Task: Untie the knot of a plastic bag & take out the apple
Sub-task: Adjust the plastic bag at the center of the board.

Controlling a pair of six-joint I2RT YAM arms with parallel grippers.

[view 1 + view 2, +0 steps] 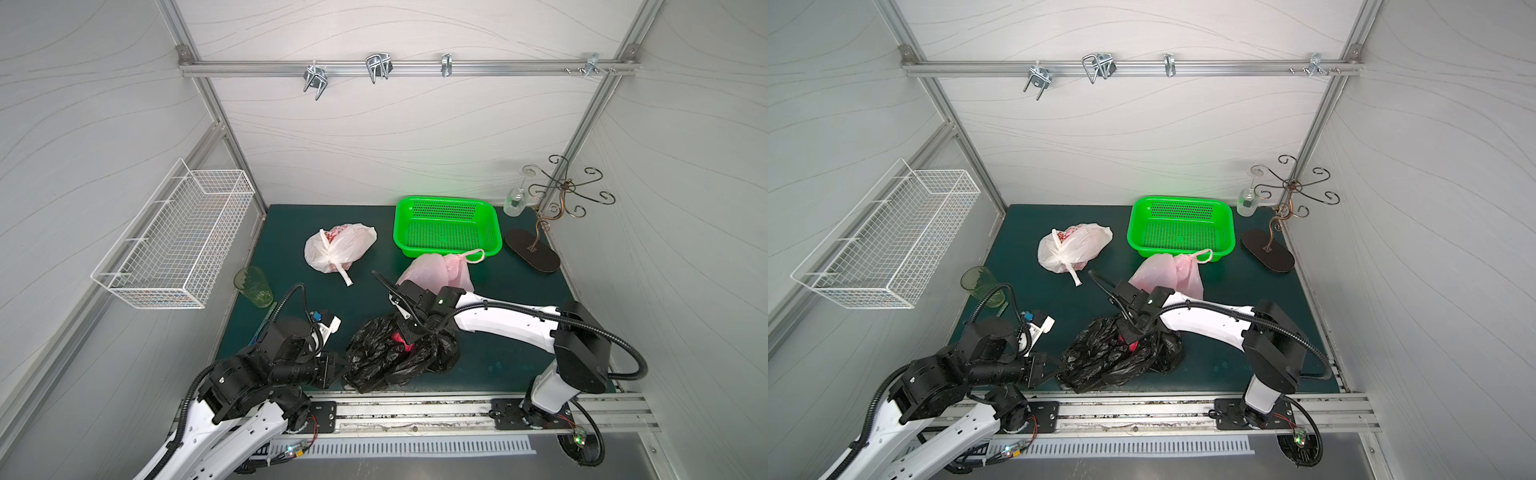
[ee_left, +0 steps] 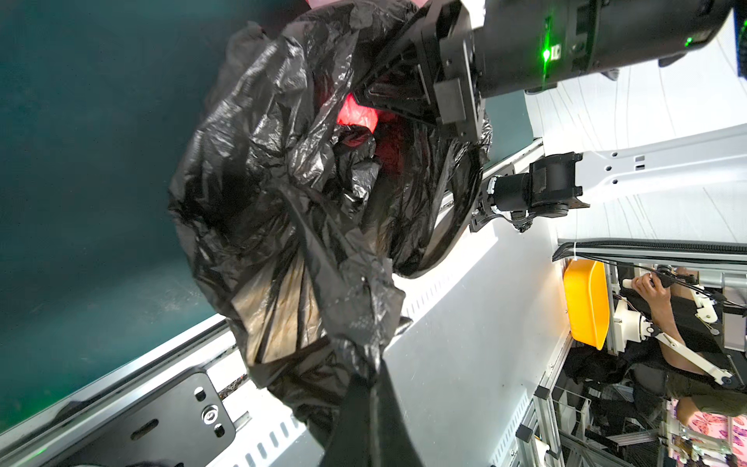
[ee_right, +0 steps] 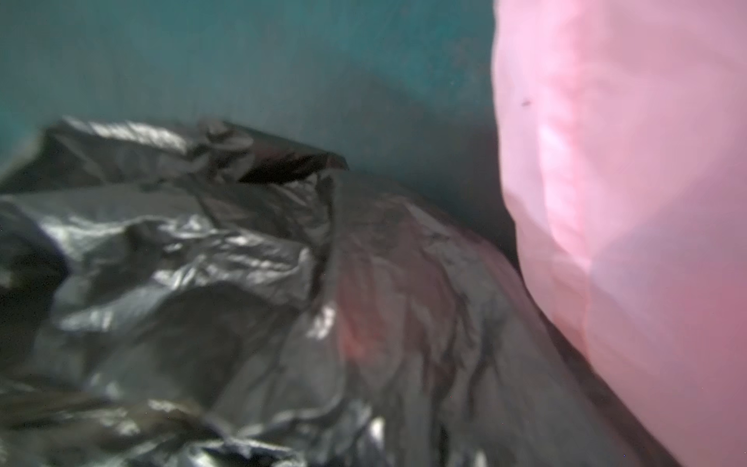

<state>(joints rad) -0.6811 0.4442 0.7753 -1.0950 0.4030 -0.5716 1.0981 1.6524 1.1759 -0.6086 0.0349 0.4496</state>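
A crumpled black plastic bag point(image 1: 382, 357) point(image 1: 1100, 357) lies at the front middle of the green mat. Its knot is out of view. My left gripper point(image 1: 345, 368) point(image 2: 374, 376) is shut on a bunched edge of the bag point(image 2: 262, 182). The bag's mouth gapes, and a red apple point(image 1: 406, 344) point(image 2: 357, 115) shows inside it. My right gripper point(image 1: 405, 332) point(image 2: 357, 95) reaches down into that mouth, its fingertips drawn together at the apple's edge. What they pinch is hidden. The right wrist view shows black film point(image 3: 182, 263) and the pink bag, with no jaws in it.
A pink bag point(image 1: 436, 272) point(image 3: 626, 202) lies right behind the right wrist. A white tied bag point(image 1: 338, 247) and a green basket point(image 1: 444, 200) sit farther back. A green cup point(image 1: 253, 284) stands at the left edge and a hook stand point(image 1: 532, 249) at the right.
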